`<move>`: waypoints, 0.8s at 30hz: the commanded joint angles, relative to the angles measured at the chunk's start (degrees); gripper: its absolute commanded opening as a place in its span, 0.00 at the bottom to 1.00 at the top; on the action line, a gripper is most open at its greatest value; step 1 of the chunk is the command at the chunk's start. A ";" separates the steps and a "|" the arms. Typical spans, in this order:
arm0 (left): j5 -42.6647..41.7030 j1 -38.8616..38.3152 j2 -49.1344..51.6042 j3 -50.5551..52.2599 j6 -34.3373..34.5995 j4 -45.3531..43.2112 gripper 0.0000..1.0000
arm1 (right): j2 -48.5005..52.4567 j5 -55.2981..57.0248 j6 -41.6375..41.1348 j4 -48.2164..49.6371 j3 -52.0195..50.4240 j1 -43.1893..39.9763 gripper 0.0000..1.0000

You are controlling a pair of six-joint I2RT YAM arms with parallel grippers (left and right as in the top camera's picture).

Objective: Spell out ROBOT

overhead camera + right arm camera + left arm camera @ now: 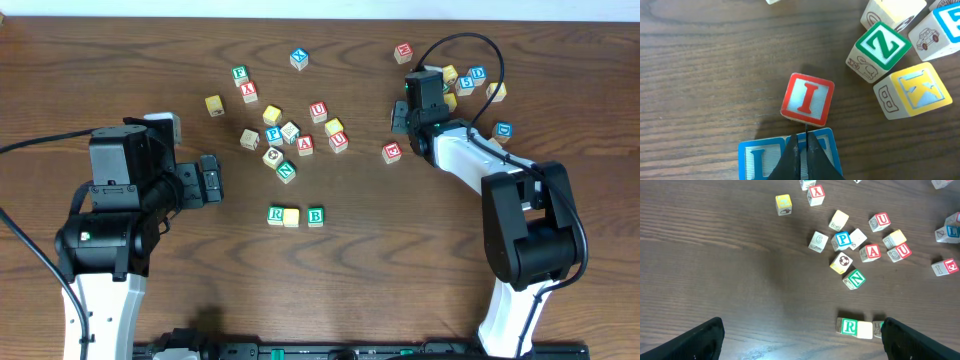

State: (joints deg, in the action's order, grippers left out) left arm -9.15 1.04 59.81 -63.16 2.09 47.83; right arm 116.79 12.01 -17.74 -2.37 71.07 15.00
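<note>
Letter blocks [290, 132] are noted in two groups on the desk [120, 60]: a loose scatter across the upper centre and upper right of the overhead frame, and a short row at lower centre. The row reads R block [276, 214], pale block [291, 216], B block [315, 215], the first two touching and the last a small gap apart. No letter can be read on the pale block's top face, so its being the first O is assumed, not confirmed. The row is judged to be set there because that spot lies between both arms and apart from the scatter. A second O and a T are not yet placed.

The left end effector [212, 180] is held released, its fingers [700, 342] spread wide at the lower corners of the left wrist frame. It sits left of the row, probably parked so that the word is not disturbed.

The right end effector [802, 145] is clenched, tips together with nothing between them, over a blue block [760, 160] and just short of a red I block [807, 99]. A nudge or a search among these blocks is the likely purpose.
</note>
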 commanded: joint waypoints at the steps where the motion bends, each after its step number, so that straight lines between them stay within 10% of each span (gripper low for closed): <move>1: -0.72 0.28 0.07 -1.20 -0.35 0.13 0.99 | 0.50 0.72 0.44 -0.70 0.85 -0.74 0.01; 24: -0.72 0.28 0.04 -1.20 -0.35 0.13 0.99 | 0.42 -0.79 -3.34 -13.79 0.85 -0.35 0.01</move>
State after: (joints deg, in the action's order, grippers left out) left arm -9.15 1.04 59.81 -63.16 2.07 47.83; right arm 115.98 12.67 -19.53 -13.13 73.41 14.48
